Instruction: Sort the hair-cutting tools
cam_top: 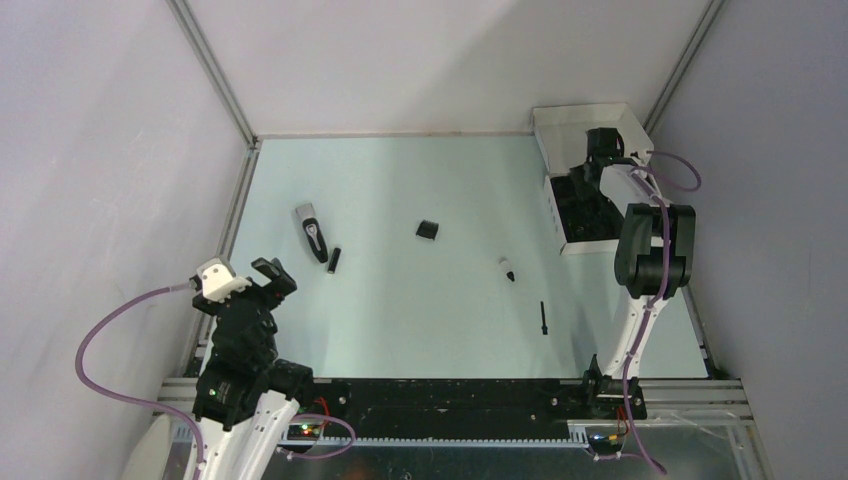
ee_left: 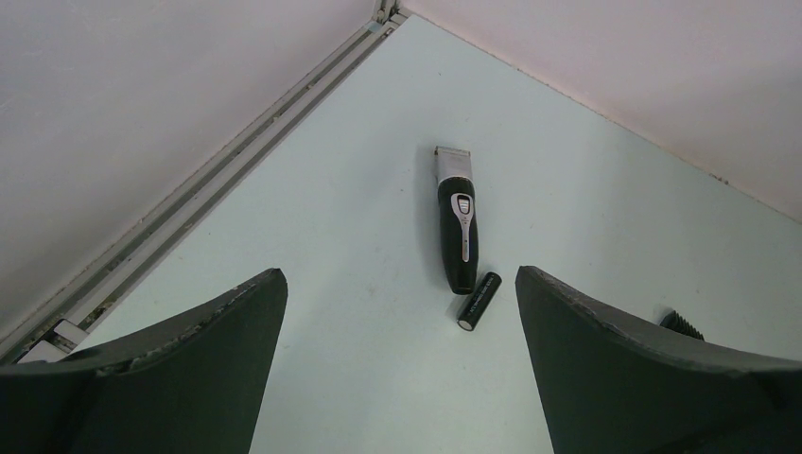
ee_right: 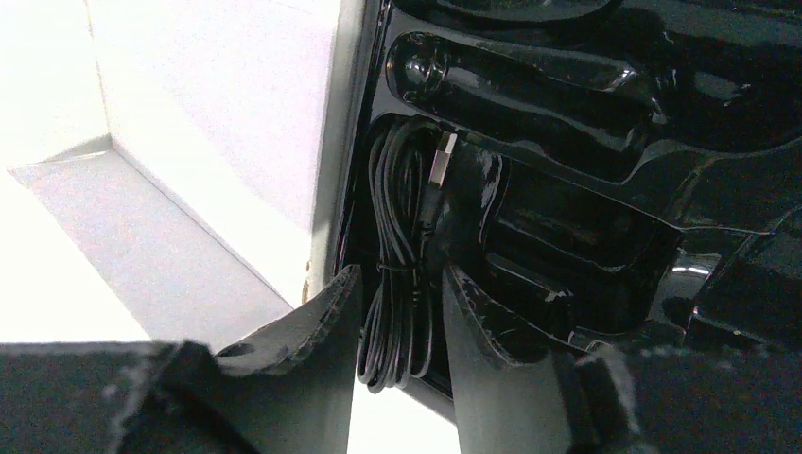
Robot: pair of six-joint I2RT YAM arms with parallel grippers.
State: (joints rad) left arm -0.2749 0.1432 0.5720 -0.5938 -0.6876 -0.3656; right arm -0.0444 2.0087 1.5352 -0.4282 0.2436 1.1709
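Now the right gripper (ee_right: 399, 279) reaches into the black tray (ee_right: 567, 113) of the white box (cam_top: 590, 115). Its jaws stand part-way apart astride the coiled cable (ee_right: 402, 189), which lies in a slot at the tray's edge; whether they pinch it I cannot tell. It would do best to spread fully and lift straight up, so no loop snags. The left gripper (ee_left: 399, 274) hangs wide open and empty. The hair clipper (ee_left: 459, 222) lies on the table (ee_left: 331, 236) ahead of it.
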